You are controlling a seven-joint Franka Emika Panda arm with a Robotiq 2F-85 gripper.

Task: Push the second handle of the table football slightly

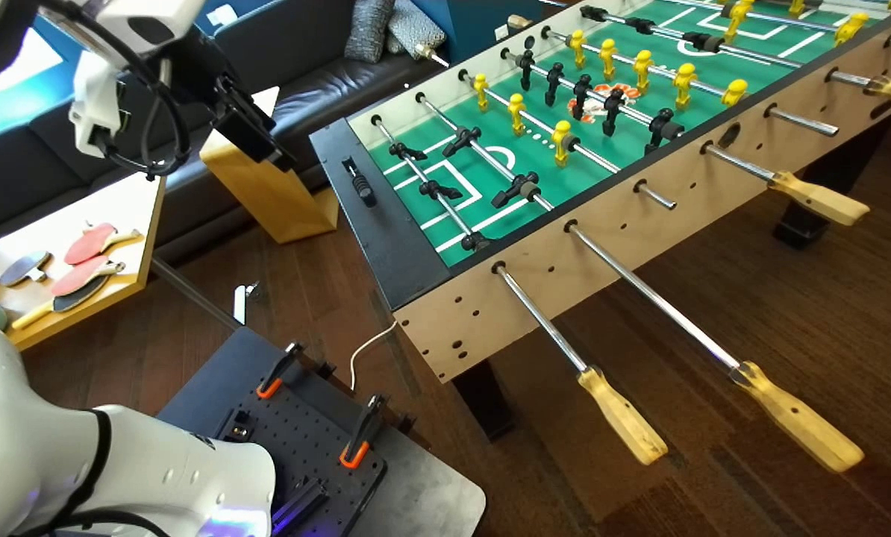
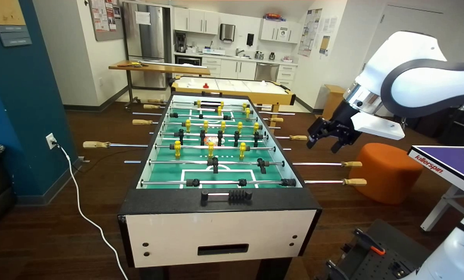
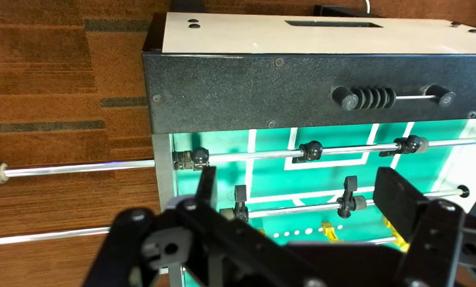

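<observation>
- Floor (image 2: 45, 241): dark brown, streaked
- Table football (image 2: 162, 204) stands directly on it
- Orange pouf (image 2: 389, 175) on it, nearby
- Purple-topped table (image 2: 449, 157) on it too

In an exterior view, four near-side handles (image 1: 799, 418), two clamps (image 1: 363, 429), two cushions (image 1: 416, 30), two red paddles (image 1: 89, 244) and one blue paddle (image 1: 25, 267) are showing. One stool (image 2: 389, 175) is standing in an exterior view. The wrist view is showing five black players (image 3: 313, 150).
</observation>
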